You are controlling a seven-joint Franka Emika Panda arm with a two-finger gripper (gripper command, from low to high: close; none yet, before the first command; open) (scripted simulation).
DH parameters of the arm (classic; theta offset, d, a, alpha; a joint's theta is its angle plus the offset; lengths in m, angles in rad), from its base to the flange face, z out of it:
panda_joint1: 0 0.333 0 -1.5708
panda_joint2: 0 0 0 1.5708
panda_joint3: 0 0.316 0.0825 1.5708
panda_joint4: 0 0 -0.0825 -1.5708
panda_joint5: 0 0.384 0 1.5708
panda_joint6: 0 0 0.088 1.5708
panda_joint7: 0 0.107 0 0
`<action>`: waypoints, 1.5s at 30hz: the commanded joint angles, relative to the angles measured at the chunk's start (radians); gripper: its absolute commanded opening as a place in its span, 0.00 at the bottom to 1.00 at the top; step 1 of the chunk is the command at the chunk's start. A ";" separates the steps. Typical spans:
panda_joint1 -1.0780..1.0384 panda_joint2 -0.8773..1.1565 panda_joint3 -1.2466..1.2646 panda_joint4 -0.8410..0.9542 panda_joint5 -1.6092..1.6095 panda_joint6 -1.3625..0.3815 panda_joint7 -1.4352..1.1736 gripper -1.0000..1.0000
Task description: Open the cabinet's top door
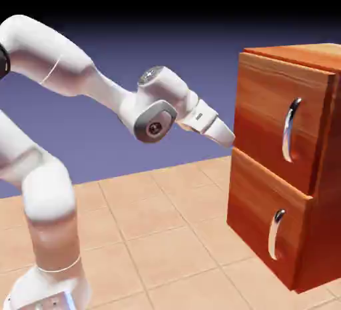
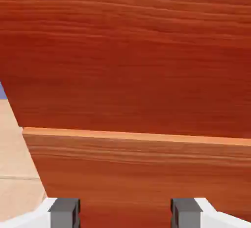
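So in the exterior view we've got the white robot gripper [image 1: 228, 144] by the left edge of the glossy reddish-brown wooden top door [image 1: 278, 116], above the similar lower panel [image 1: 268, 215]. Hand view: we see fingers [image 2: 64, 213] spread wide, wood between them.

The cabinet [image 1: 320, 162] looks like glossy wood, its grain running across the top door [image 1: 270, 112]. At three o'clock in the exterior view, the curved handle [image 1: 290, 131] shines like polished metal. The arm [image 1: 56, 49] appears smooth, plastic-like and white (rather glossy too). The pincer's fingertips [image 2: 64, 213] look matt grey.
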 commanded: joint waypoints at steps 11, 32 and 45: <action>0.166 -0.128 -0.222 0.072 -0.478 -0.017 -0.256 0.50; 0.483 -0.372 -0.646 0.209 -1.392 -0.049 -0.745 0.50; 0.679 -0.523 -0.909 0.294 -1.957 -0.069 -1.047 0.50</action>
